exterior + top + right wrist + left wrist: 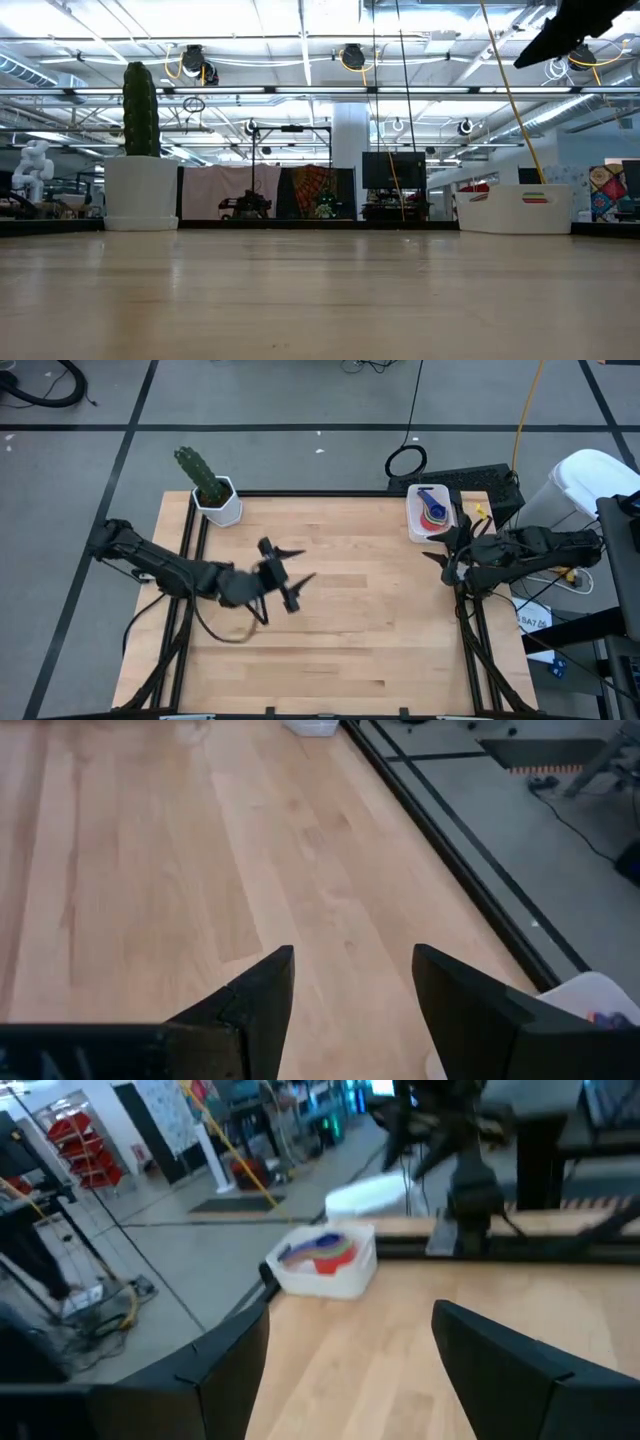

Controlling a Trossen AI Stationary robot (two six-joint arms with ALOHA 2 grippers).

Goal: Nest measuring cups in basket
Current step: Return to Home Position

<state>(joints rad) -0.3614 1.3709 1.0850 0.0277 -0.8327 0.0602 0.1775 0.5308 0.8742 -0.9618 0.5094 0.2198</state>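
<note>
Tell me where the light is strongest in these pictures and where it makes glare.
Low view: the ceiling lamps glare white, and the tall green cactus in its white pot stands dark against them. High view: even light, no glare on the pale wooden table. Left wrist view: the white plastic basket is lit evenly.

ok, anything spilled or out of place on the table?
Nothing stands out. Cups sit inside the basket at the table's corner, cactus pot upright, left gripper and right gripper open, empty.
</note>
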